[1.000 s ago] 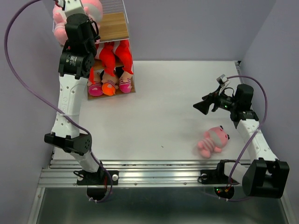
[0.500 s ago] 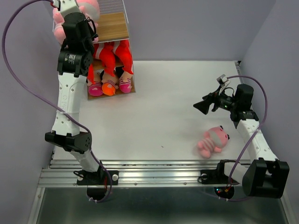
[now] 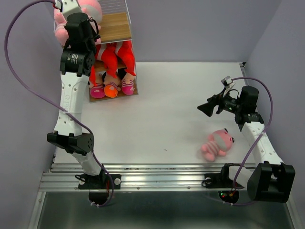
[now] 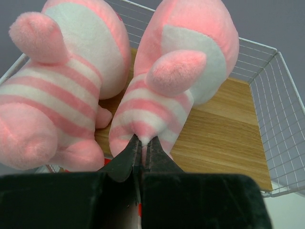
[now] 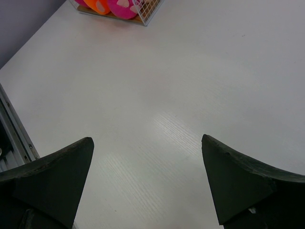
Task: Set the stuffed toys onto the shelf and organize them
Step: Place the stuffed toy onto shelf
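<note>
On the shelf's top board (image 4: pixel 224 129) stand two pink striped stuffed toys side by side, one on the left (image 4: pixel 62 95) and one on the right (image 4: pixel 176 71). My left gripper (image 4: pixel 143 140) is shut on a pinch of the right one's lower body. From above, the shelf (image 3: pixel 116 28) is at the back left, with my left wrist over those pink toys (image 3: pixel 91 7). Red sharks (image 3: pixel 118 57) fill the middle tier and dolls' feet (image 3: pixel 112 88) show on the bottom. A third pink striped toy (image 3: pixel 217 144) lies on the table, near my open, empty right gripper (image 3: pixel 206 109).
The white table (image 3: pixel 167 109) runs between shelf and right arm, with purple walls at the back and both sides. The shelf's wire side (image 4: pixel 281 119) rises to the right of the held toy. The right wrist view shows bare table (image 5: pixel 167 95) and the shelf's bottom corner (image 5: pixel 145 14).
My left wrist has edged slightly back and down over the shelf's top tier with the pink toy still pinched. The right arm and the toy on the table have not moved.
</note>
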You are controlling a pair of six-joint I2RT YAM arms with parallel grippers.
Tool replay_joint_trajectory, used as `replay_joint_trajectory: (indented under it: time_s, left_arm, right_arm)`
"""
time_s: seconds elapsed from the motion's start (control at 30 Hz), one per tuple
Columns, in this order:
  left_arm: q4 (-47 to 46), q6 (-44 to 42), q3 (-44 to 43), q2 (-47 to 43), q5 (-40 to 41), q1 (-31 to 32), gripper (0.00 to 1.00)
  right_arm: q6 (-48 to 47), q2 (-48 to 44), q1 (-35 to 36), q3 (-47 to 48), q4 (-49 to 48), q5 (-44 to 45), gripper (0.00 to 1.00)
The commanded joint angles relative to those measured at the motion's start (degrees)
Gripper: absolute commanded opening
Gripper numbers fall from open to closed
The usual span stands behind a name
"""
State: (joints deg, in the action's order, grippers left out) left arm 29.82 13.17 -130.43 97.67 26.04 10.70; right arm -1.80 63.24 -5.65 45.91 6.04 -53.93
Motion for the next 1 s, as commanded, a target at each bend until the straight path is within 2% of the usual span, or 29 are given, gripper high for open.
replay_joint_trajectory:
  time_s: [0.0, 0.23, 0.47, 0.57, 0.67, 0.73, 0.8, 0.9, 0.97]
  left_arm:
    - [-2.58, 0.63, -0.79, -1.16, 0.15, -0.77, 0.03]
    - [-2.93, 0.81, 0.97, -2.13, -0.03, -1.12, 0.09]
    - [-2.93, 0.98, 1.23, -2.48, 0.06, -1.21, 0.23]
    - [-2.84, 0.98, 1.32, -2.66, 0.06, -1.21, 0.24]
    - [-2.84, 1.07, 1.41, -2.66, 0.23, -1.21, 0.33]
    - [-2.84, 0.98, 1.49, -2.83, 0.24, -1.21, 0.34]
    - [-2.93, 0.98, 1.50, -2.92, 0.50, -1.29, 0.42]
    - [-2.93, 0.98, 1.58, -3.18, 0.50, -1.21, 0.44]
    - [-3.02, 0.98, 1.76, -3.18, 0.59, -1.29, 0.52]
  right_arm:
    - [-1.19, -0.75, -0.06, -0.56, -0.95, 0.23, 1.00]
    - [-1.45, -0.66, -0.06, -0.56, -0.95, 0.49, 1.00]
    - [-1.62, -0.66, -0.06, -0.65, -0.86, 0.85, 1.00]
    - [-1.80, -0.66, -0.06, -0.65, -0.86, 0.93, 1.00]
    - [-1.89, -0.75, -0.06, -0.65, -0.86, 1.11, 1.00]
    - [-1.98, -0.75, -0.06, -0.65, -0.86, 1.11, 1.00]
    - [-1.98, -0.75, -0.06, -0.65, -0.86, 1.20, 1.00]
    - [-2.06, -0.75, -0.06, -0.73, -0.86, 1.28, 1.00]
    - [-2.15, -0.84, -0.06, -0.73, -0.77, 1.46, 1.00]
